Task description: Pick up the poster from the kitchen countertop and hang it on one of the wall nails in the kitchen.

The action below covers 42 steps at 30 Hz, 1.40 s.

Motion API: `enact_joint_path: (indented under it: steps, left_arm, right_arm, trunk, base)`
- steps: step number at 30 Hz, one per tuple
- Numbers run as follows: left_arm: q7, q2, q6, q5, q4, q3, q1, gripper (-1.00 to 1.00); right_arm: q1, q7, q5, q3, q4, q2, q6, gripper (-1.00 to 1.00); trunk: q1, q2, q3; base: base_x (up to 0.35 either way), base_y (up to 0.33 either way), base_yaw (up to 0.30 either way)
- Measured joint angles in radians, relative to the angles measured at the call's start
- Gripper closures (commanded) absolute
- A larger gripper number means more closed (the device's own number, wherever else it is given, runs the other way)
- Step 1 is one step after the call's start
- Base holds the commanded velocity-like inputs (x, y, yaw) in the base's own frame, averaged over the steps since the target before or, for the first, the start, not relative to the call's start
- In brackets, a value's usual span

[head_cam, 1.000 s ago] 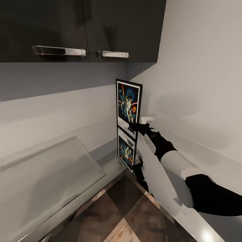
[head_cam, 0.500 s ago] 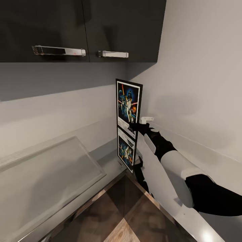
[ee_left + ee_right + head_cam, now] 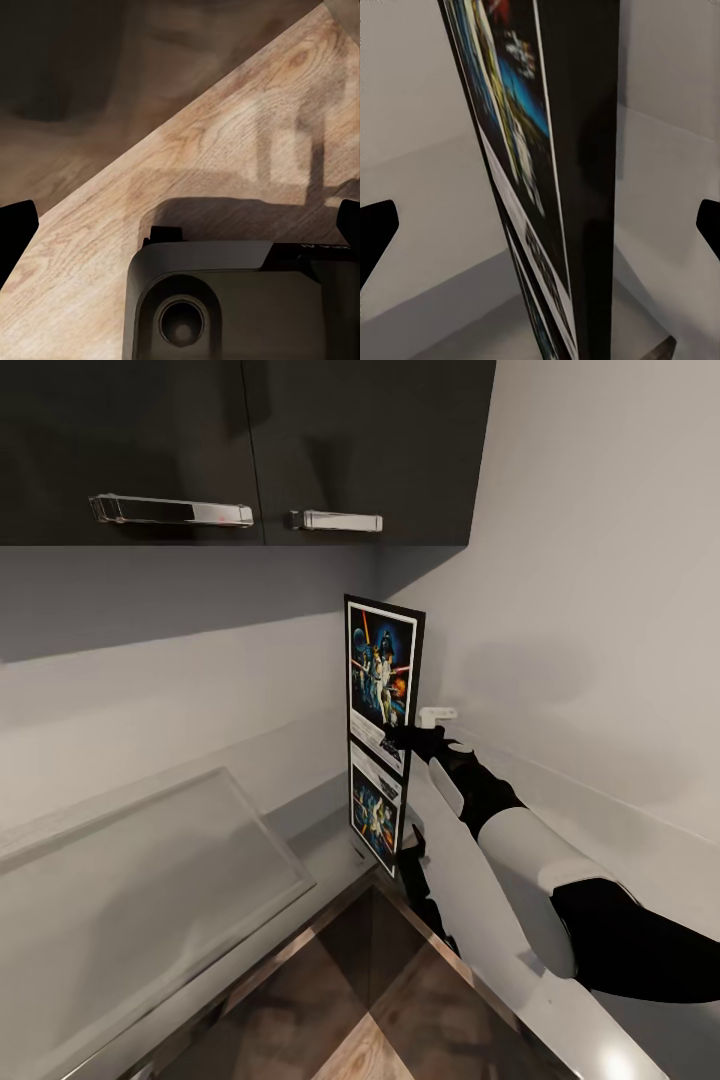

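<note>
The poster [image 3: 383, 672] stands upright in the inner corner of the kitchen countertop [image 3: 318, 822], its mirror image showing in the glossy top below it. My right gripper [image 3: 402, 738] reaches to the poster's white bottom strip. In the right wrist view the poster [image 3: 547, 150] stands edge-on, close up, between the widely parted black fingertips [image 3: 376, 229] of the right gripper [image 3: 540, 225], which is open. A small white part of my right wrist shows just behind the gripper. My left gripper [image 3: 181, 223] hangs open over the wooden floor [image 3: 225, 142].
Dark upper cabinets [image 3: 240, 450] with chrome handles [image 3: 170, 510] hang above the corner. A pale raised rectangular panel [image 3: 150, 870] lies on the left run of the countertop. The wooden floor [image 3: 370, 1010] shows between the two counter runs. A dark part of the robot [image 3: 225, 300] sits under the left wrist.
</note>
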Motion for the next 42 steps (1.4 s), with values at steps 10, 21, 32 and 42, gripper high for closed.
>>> enact_joint_path:
  steps: [10, 21, 32, 42]
  left_arm:
    - [0.000, 0.000, 0.000, 0.000, 0.000, 0.000, 0.000, -1.00]
    - [-0.001, 0.000, 0.000, 0.000, 0.000, 0.000, 0.000, -1.00]
    - [0.000, 0.000, 0.000, 0.000, 0.000, 0.000, 0.000, -1.00]
    - [0.000, 0.000, 0.000, 0.000, 0.000, 0.000, 0.000, -1.00]
  right_arm:
    - [0.000, 0.004, 0.000, 0.001, -0.002, 0.000, 0.003, -1.00]
    - [0.000, 0.004, 0.000, 0.002, -0.002, 0.000, 0.000, -1.00]
    - [0.000, 0.003, 0.000, 0.002, -0.002, 0.000, 0.000, -1.00]
    - [0.000, 0.003, 0.000, 0.002, -0.002, 0.000, 0.000, -1.00]
  trunk:
    - [0.000, 0.000, 0.000]
    - [0.000, 0.000, 0.000]
    - [0.000, 0.000, 0.000]
    - [0.000, 0.000, -0.001]
  base:
    - [0.000, 0.000, 0.000]
    - [0.000, 0.000, 0.000]
    - [0.000, 0.000, 0.000]
    - [0.000, 0.000, 0.000]
